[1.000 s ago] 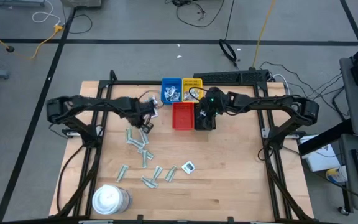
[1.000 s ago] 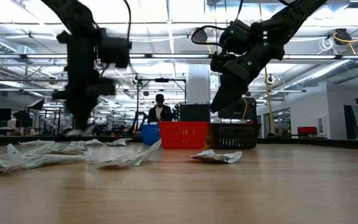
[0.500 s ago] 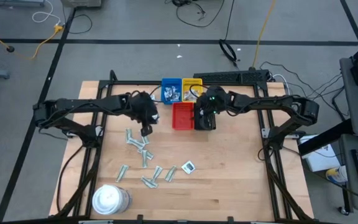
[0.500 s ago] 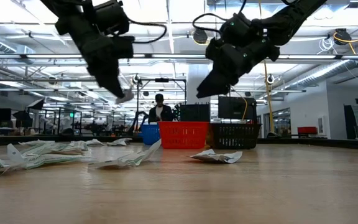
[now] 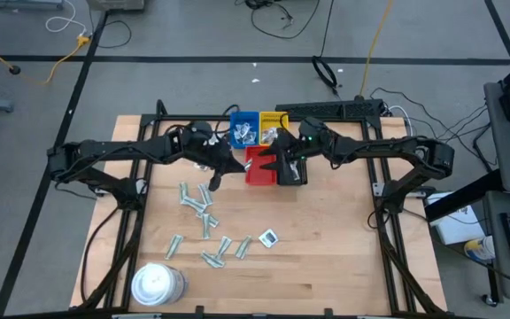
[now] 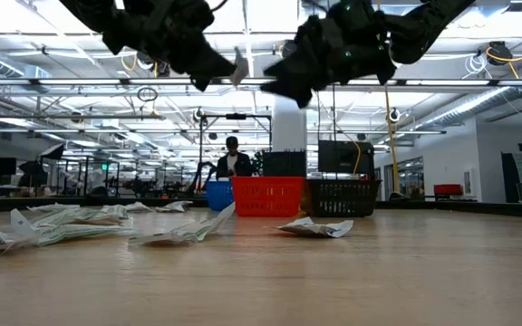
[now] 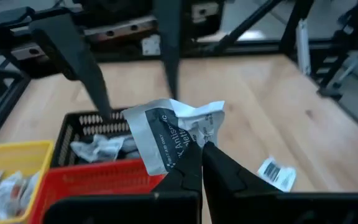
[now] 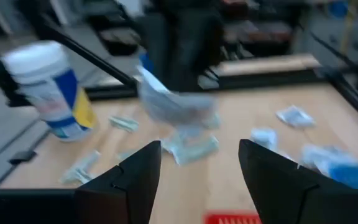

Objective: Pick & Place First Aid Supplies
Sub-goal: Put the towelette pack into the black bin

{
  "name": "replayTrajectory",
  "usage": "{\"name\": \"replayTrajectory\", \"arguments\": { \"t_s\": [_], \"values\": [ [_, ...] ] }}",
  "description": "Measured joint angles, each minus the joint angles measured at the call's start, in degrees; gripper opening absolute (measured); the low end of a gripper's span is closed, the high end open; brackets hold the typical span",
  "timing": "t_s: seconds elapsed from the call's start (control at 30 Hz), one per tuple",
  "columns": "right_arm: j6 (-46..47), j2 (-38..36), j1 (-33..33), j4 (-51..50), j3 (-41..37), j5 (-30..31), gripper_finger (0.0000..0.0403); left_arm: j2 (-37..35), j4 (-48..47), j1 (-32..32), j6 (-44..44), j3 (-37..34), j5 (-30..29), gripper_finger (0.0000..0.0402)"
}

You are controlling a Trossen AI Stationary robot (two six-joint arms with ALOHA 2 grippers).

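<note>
White wrapped packet sits clamped in the left gripper, above the red tray. Hold it for the right gripper to take before releasing. Right gripper hovers wide, empty.

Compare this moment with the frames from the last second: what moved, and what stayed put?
The left gripper, shut on a wrapped packet, rose off the scattered packets and swung toward the red tray. The right gripper, open, lifted and turned toward the left one. The loose packets, white tub and trays did not move.
</note>
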Motion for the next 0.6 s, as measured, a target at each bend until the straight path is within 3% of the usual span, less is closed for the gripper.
{"name": "replayTrajectory", "arguments": {
  "t_s": [0.33, 0.6],
  "values": [
    [0.9, 0.0, 5.6, 9.6, 0.0, -2.2, 0.021, 0.0, 3.0, -1.0, -1.8, 0.0, 4.0, 0.0],
    [1.0, 0.0, 8.8, 9.7, 0.0, 6.8, 0.021, 0.0, 6.1, -2.9, -2.5, 0.0, 5.8, 0.0]
  ]
}}
